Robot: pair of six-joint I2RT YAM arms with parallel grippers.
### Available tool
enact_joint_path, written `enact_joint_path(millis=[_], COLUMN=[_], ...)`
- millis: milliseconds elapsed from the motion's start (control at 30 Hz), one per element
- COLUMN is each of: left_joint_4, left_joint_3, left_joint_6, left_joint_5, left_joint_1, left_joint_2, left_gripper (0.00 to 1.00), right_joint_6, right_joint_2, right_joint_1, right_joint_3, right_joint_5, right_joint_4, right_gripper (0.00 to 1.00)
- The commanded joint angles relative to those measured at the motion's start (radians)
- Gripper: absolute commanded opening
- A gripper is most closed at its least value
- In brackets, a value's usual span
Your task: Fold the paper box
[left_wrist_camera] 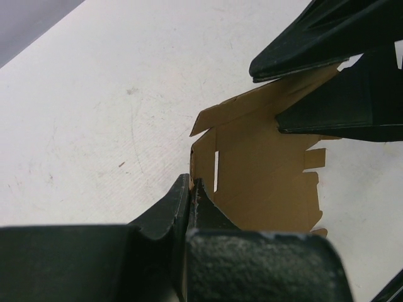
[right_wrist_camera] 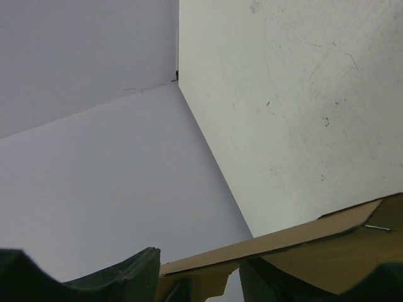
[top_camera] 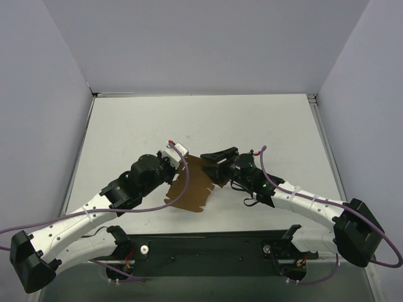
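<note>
The paper box (top_camera: 192,187) is a flat brown cardboard cut-out with flaps and slits, held between the two arms in the middle of the table. My left gripper (top_camera: 178,165) pinches its left edge; in the left wrist view the fingers (left_wrist_camera: 191,187) are shut tight on the rim of the sheet (left_wrist_camera: 264,182). My right gripper (top_camera: 211,165) straddles the far right flap. In the right wrist view its fingers (right_wrist_camera: 198,280) stand apart with the cardboard (right_wrist_camera: 340,248) running between them. Both right fingertips (left_wrist_camera: 315,44) also show above and below that flap.
The white table (top_camera: 189,119) is enclosed by pale walls on the left, back and right. A black base plate (top_camera: 208,248) with the arm mounts lies along the near edge. Purple cables trail beside both arms.
</note>
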Motion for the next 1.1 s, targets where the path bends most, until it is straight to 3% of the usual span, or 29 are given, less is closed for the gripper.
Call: enact_joint_path(millis=[0,133,433,667,733,767,867,1067], left_joint_4=[0.074,0.071,0.074,0.022,-0.004,-0.013,-0.056,-0.075], left_joint_3=[-0.01,-0.009,-0.004,0.039,0.06,0.066,0.103,0.106], left_joint_6=[0.023,0.015,-0.03,-0.082,-0.089,-0.124,-0.187,-0.379], left_joint_5=[-0.02,-0.017,0.014,0.025,0.019,0.019,0.005,0.006], left_joint_1=[-0.018,-0.017,-0.007,0.037,0.049,0.054,0.071,0.108], left_joint_2=[-0.027,-0.016,0.048,0.16,0.183,0.202,0.229,0.208], left_gripper=[0.0,0.0,0.0,0.02,0.19,0.45,0.68,0.74], right_joint_6=[0.008,-0.004,-0.073,-0.11,-0.113,-0.111,-0.119,-0.193], right_joint_2=[0.0,0.0,0.016,0.053,0.066,0.072,0.105,0.157], right_joint_1=[-0.007,-0.007,-0.005,0.01,0.013,0.015,0.021,0.044], right_joint_3=[-0.018,-0.022,-0.015,-0.018,-0.015,-0.011,0.006,-0.008], right_joint_5=[0.018,0.03,0.081,0.177,0.22,0.231,0.274,0.332], right_joint_4=[0.002,0.003,-0.007,-0.004,0.003,0.005,0.003,0.1], right_gripper=[0.47,0.26,0.0,0.0,0.0,0.0,0.0,0.0])
